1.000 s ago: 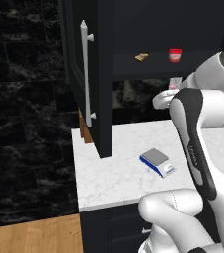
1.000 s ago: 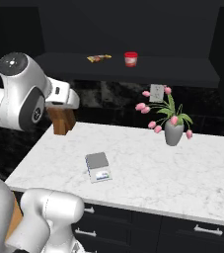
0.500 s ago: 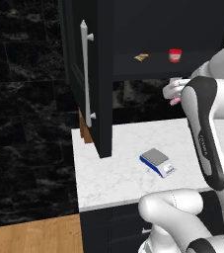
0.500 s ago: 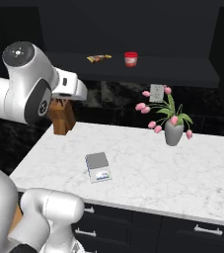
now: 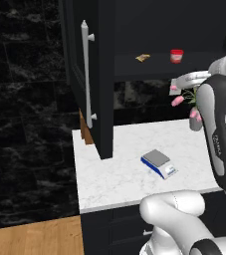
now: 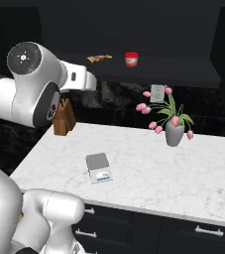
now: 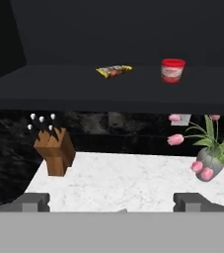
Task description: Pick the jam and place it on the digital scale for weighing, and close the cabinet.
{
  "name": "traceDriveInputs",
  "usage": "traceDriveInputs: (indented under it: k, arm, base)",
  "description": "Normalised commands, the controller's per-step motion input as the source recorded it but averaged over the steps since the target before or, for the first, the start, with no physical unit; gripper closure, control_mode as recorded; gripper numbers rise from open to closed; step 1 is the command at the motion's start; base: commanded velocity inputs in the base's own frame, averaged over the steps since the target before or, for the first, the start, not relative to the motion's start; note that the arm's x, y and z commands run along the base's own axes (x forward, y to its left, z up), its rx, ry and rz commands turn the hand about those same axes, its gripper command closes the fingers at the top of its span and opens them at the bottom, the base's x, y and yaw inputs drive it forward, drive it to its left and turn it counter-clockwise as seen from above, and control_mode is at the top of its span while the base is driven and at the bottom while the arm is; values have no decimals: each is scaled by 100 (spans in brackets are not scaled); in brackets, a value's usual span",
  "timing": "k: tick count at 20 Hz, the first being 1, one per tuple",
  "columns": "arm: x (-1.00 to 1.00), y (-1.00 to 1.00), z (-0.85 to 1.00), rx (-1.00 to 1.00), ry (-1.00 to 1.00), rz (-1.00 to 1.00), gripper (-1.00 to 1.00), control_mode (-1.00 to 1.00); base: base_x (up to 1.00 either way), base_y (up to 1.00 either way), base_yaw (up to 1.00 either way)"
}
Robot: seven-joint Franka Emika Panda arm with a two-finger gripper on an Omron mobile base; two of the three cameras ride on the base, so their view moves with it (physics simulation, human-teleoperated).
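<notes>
On the open cabinet shelf the jam is seen upright, about midway back, well apart from a yellow-brown packet. Below, on the marble counter, the digital scale lies bare. The gripper is spread wide, empty, aimed at the shelf. Free room is judged ample around the jar; the tulip vase stands aside.

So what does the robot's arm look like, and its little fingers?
The arm is glossy white and chunky, with rounded links, dark grey bands at the joints and a round grey cap. The gripper has two small, dark grey, blocky fingertips.
</notes>
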Motion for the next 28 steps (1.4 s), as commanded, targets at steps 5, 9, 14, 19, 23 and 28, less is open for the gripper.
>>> traceDriveInputs:
  k: [5, 9, 14, 19, 23, 28]
  arm:
    - [20, -30, 48, 0, 4, 0, -100, -100]
    - [1, -30, 7, 0, -9, 0, -100, -100]
    - [23, -28, 0, 0, -2, 0, -100, -100]
    - [43, -27, 0, 0, 0, 0, -100, -100]
    - [51, -18, 0, 0, 0, 0, -100, -100]
    - [53, -14, 0, 0, 0, 0, -100, -100]
  base:
    - [0, 0, 0]
    - [0, 0, 0]
    - [0, 0, 0]
    - [0, 0, 0]
    - [0, 0, 0]
    - [0, 0, 0]
